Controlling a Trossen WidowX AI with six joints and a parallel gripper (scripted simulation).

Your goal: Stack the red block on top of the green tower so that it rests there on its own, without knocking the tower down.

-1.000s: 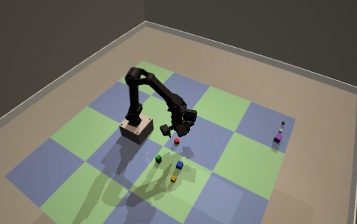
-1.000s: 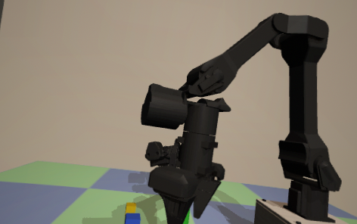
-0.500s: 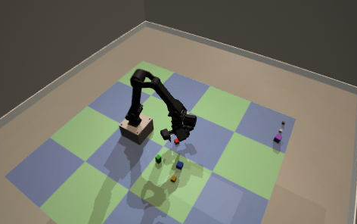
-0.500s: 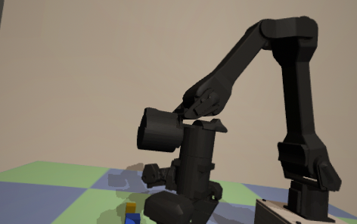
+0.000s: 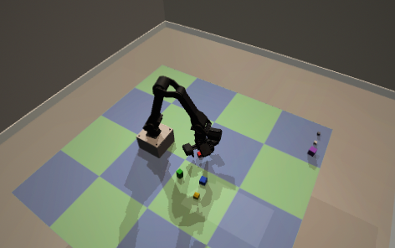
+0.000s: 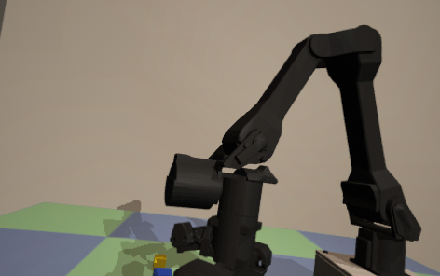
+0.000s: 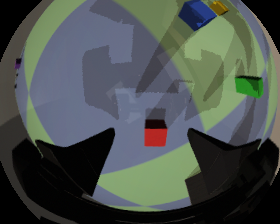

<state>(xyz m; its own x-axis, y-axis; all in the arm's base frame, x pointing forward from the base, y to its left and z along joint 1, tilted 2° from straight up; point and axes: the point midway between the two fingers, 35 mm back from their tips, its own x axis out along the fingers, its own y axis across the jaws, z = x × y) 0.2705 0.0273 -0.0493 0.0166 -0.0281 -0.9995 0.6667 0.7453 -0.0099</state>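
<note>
The red block (image 5: pixel 199 153) (image 7: pixel 155 133) lies on the checkered floor mat, on a blue square near its edge. My gripper (image 5: pixel 197 149) (image 7: pixel 151 132) is open and empty, low over the red block, with its fingers on either side of it in the wrist view. The green tower (image 5: pixel 179 173) (image 7: pixel 248 86) stands upright on the mat, a short way in front of and to the left of the red block in the top view. In the exterior view the arm hides the red block and the green tower.
A blue block (image 5: pixel 203 180) (image 7: pixel 196 14) (image 6: pixel 161 271) and a small yellow block (image 5: pixel 196 195) (image 7: pixel 219 7) (image 6: pixel 159 260) sit on the mat beyond the green tower. The arm's grey base box (image 5: pixel 155 141) stands to the left. A purple block (image 5: pixel 312 150) and small grey ones lie far right.
</note>
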